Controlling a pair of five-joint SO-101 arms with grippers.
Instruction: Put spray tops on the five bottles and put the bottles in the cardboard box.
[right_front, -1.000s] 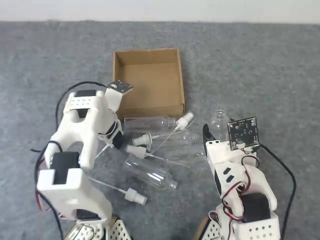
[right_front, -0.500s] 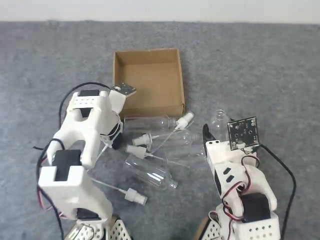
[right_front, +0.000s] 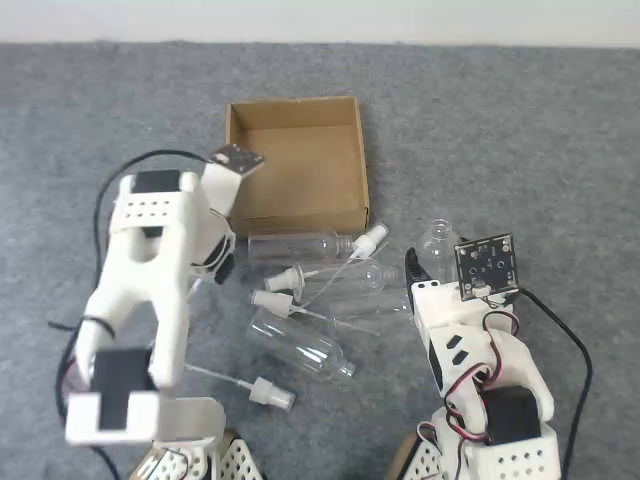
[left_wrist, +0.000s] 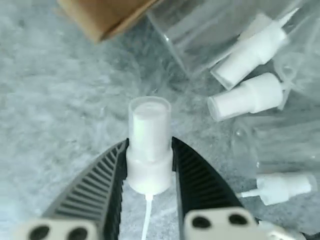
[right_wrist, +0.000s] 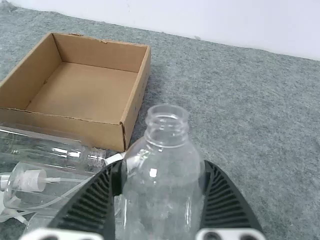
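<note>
My left gripper is shut on a white spray top, its thin tube running back between the fingers. In the high view that gripper hangs just left of the lying bottles. My right gripper is shut on an upright clear bottle with a bare neck, seen from above as the bottle right of the pile. Four clear bottles lie on the carpet in front of the open cardboard box, with loose spray tops among them.
Another spray top with a long tube lies near the front, by the left arm's base. Grey carpet covers the table. The box stands to the left of the held bottle. A box corner lies beyond the held spray top.
The left arm has risen and drawn back to the left, carrying the spray top off the carpet. The right arm and its bottle have stayed still.
</note>
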